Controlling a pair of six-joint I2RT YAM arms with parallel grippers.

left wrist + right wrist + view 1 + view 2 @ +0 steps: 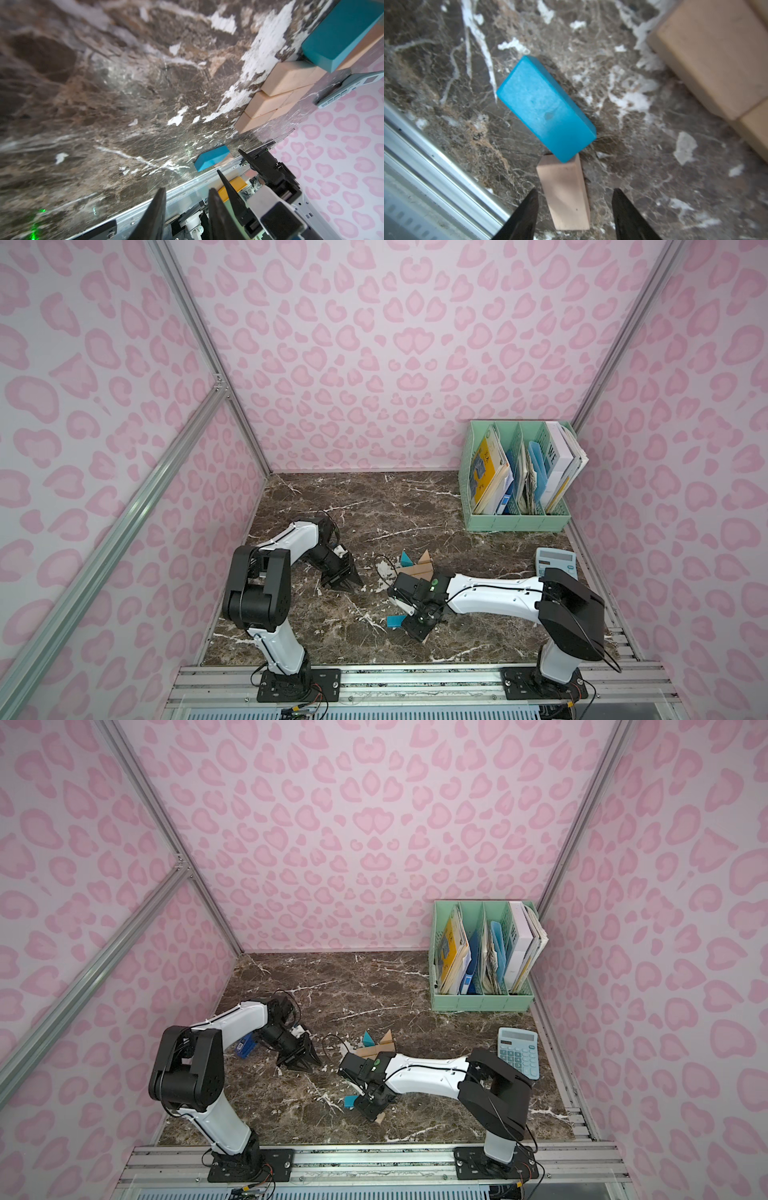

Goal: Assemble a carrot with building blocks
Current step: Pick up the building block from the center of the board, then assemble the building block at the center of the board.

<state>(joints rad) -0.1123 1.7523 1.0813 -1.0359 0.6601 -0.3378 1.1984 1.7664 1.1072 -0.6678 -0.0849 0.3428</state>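
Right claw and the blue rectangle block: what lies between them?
A loose tan block, in the right wrist view: it reaches from inside the open right claw to the blue rectangle block.

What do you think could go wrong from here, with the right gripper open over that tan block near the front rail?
1. The blue rectangle appears to lie over the end of the tan block that the open right gripper straddles. Lifting the tan block may drag or flip it.
2. The right arm's wrist hangs close over the half-built carrot. A careless swing could scatter its joined blocks.
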